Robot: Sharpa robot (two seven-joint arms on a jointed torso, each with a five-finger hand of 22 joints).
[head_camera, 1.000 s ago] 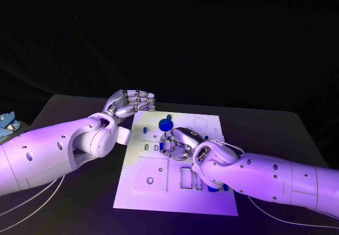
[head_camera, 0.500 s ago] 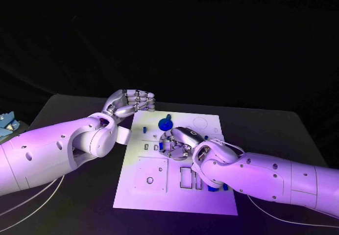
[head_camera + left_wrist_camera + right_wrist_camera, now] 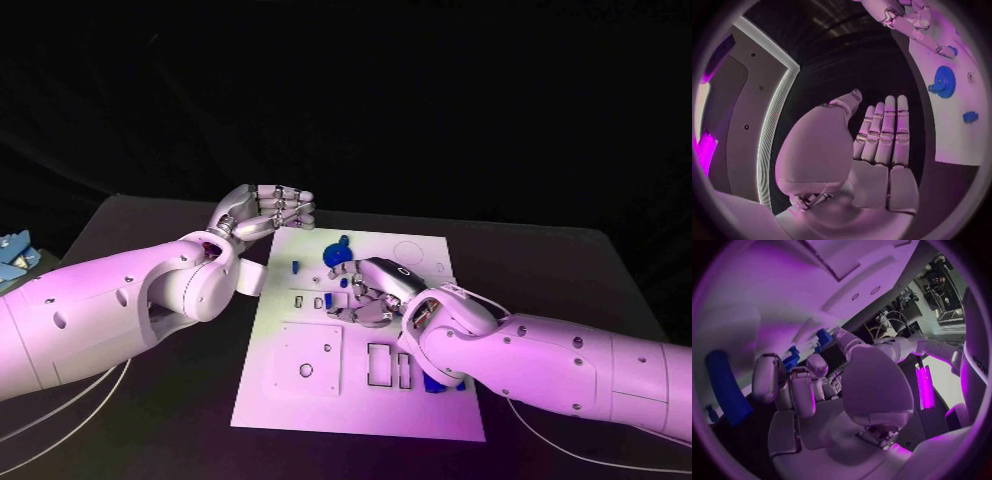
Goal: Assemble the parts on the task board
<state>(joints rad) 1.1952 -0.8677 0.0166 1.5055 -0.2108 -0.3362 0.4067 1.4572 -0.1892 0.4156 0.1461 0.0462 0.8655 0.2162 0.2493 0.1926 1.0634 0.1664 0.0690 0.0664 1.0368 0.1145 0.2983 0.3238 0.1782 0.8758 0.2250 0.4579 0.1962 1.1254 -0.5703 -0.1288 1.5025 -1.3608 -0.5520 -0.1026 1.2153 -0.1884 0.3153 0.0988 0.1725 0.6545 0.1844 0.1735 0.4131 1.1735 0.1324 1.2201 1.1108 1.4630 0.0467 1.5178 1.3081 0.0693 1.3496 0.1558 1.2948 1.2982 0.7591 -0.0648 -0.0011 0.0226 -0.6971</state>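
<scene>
White, flat plastic task board [image 3: 310, 395] lay mid-frame, a blue toothed gear [image 3: 338, 254] near its upper edge. Just below it the right hand [image 3: 372, 292] curled over small blue parts [image 3: 329, 298]; whether it pinched one I couldn't tell. Upper left, the empty left hand [image 3: 270, 210], fingers together, hovered still above the board's corner.

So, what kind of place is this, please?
Probably a robotics test bench: a black table carries a white flat task board with cut-out slots and a small blue gear, and the right hand works over it.
</scene>
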